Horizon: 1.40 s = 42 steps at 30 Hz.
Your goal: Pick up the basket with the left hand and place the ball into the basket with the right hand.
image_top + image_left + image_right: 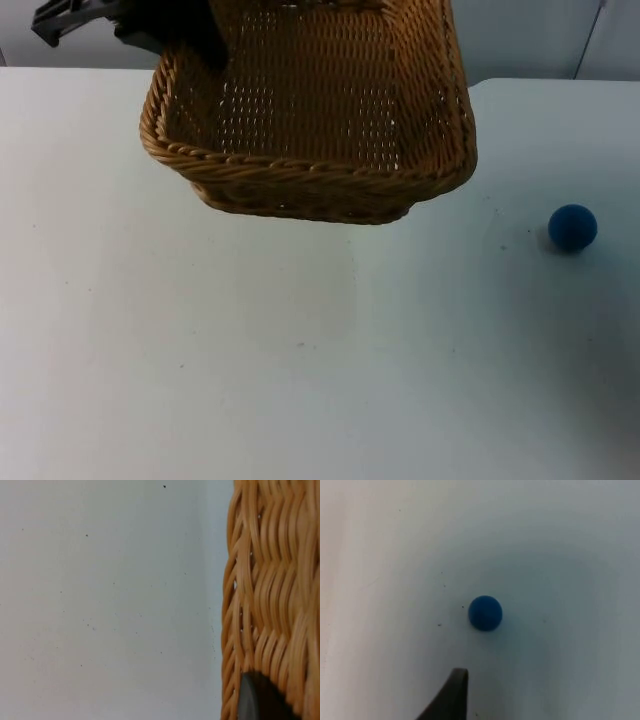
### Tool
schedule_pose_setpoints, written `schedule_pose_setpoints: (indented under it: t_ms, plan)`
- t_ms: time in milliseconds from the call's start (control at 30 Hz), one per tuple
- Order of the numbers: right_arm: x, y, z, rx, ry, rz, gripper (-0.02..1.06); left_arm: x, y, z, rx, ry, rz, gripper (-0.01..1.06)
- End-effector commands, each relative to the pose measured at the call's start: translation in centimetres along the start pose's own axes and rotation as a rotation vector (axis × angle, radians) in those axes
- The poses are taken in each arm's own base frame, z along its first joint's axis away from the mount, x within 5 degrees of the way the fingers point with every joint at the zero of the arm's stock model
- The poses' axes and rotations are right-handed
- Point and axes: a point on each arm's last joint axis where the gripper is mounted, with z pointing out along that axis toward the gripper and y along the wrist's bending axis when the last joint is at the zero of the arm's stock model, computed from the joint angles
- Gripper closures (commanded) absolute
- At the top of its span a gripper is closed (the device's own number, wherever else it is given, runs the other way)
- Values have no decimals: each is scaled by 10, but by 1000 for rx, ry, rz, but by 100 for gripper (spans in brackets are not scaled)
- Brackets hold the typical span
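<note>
1. The left end effector point(170, 45) is seen at the upper left of the top view, pinched onto the rim of the wicker basket point(320, 130) at its far left corner; in the left wrist view a black fingertip point(257, 700) is pressed against the weave.
2. The basket is held above the white table point(250, 350) – tilted, with its open side turned toward the camera. It is judged light and fairly stiff, though the weave may flex a little under a one-corner hold.
3. The blue ball point(573, 227) rests on the table, well apart from the basket and to its right.
4. The right end effector point(470, 700) is placed above the ball, as its wrist view shows; only one fingertip is visible, so whether the fingers are spread or closed cannot be told.
5. The ball is judged small, light and perhaps soft (foam-like), and apt to roll – it is best taken across its widest middle, from straight above.
</note>
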Motion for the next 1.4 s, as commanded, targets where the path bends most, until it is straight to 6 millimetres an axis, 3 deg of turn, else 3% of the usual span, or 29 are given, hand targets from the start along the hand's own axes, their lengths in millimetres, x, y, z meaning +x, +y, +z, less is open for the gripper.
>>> schedule_pose_setpoints:
  t_ms: [0, 67, 233, 267, 333, 567, 900, 1100, 1367]
  plan:
    - [-16, 10, 15, 1, -1, -37, 0, -5, -7, -11, 21, -59, 7, 105]
    - [-20, 13, 24, 13, 14, -48, 0, -5, -7, -11, 20, -64, 8, 105]
    - [-39, 25, 86, 72, 115, -75, 0, -7, -6, -11, 20, -83, 7, 105]
    - [-39, 25, 86, 72, 115, -75, 0, -7, -6, -11, 20, -83, 7, 105]
    - [-43, 29, 108, 72, 145, -79, 0, -7, -6, -10, 19, -85, 6, 105]
    - [-36, 48, 166, 41, 207, -127, 0, -8, -3, -4, 14, -76, 1, 105]
    - [-13, 51, 215, 39, 310, -128, 0, -9, -2, -3, 13, -91, -2, 105]
    - [-2, 52, 235, 26, 325, -158, 0, -9, -2, -3, 13, -91, -2, 105]
    - [-2, 54, 245, 3, 294, -139, 0, -9, -2, -3, 13, -90, 5, 105]
